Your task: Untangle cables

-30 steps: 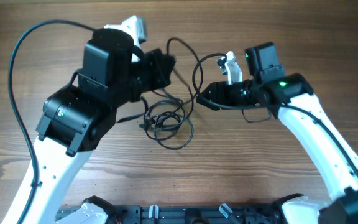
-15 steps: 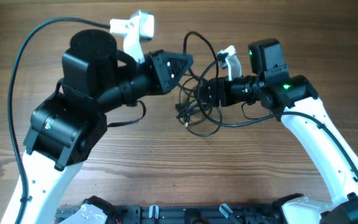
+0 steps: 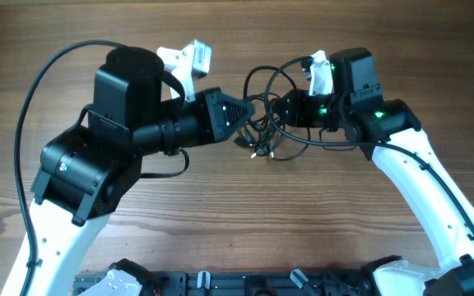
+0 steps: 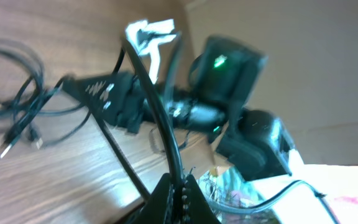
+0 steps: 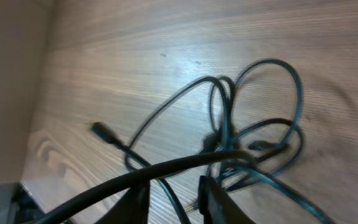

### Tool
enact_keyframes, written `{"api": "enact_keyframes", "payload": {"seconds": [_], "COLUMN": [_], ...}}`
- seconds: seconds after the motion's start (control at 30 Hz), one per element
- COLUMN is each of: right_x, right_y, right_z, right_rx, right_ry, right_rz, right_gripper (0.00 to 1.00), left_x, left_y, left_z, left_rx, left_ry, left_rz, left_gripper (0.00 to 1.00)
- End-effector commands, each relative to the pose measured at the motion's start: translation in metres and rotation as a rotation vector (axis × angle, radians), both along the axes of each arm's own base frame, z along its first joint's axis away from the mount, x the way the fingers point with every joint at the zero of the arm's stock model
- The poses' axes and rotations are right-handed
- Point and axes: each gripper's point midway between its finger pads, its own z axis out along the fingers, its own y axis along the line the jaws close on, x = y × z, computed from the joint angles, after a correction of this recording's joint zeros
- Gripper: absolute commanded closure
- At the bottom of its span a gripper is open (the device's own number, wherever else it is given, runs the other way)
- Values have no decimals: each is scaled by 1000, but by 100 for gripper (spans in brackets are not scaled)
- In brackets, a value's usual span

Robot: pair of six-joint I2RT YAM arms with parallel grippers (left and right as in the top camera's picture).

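The cables (image 3: 263,138) are a tangle of thin black cords with small plugs, hanging between my two grippers just above the middle of the table. My left gripper (image 3: 243,111) points right and is shut on one strand; in the left wrist view that strand (image 4: 156,106) rises straight out of the closed left gripper (image 4: 180,182). My right gripper (image 3: 280,108) faces it from the right, at the tangle. In the right wrist view the right gripper (image 5: 176,186) has its fingers apart with a thin strand between them, a thicker cord crosses in front, and the cable loops (image 5: 224,118) lie beyond.
The wooden table (image 3: 245,214) runs under both arms. The left arm's own thick black cable (image 3: 31,74) arcs over the left side. The right arm (image 4: 229,81) fills the middle of the left wrist view. A black rail (image 3: 245,284) lines the front edge.
The left gripper carried its strand to the right and the tangle rose off the table towards the right arm. The right gripper turned in to the tangle and its fingers narrowed.
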Motion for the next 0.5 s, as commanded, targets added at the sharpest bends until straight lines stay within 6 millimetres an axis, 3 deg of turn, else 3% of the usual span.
{"api": "enact_keyframes", "payload": {"seconds": [0.0, 0.1, 0.17, 0.33, 0.47], "right_x": [0, -3, -10, -25, -36], "right_y": [9, 11, 15, 9, 5], "right_z": [14, 26, 48, 98, 123], "right_rx": [57, 82, 127, 209, 263], "right_ry": [-23, -52, -105, -184, -218], "right_rz": [36, 50, 75, 25, -2], "right_gripper": [96, 96, 96, 96, 96], "left_x": [-19, -20, -17, -5, -6], "left_y": [5, 11, 18, 57, 61], "left_z": [-2, -12, -21, -60, -71], "left_rx": [41, 87, 134, 360, 399], "left_ry": [-26, -9, 7, 76, 115], "left_rz": [-74, -57, -20, 162, 168], "left_gripper": [96, 96, 91, 88, 83]}}
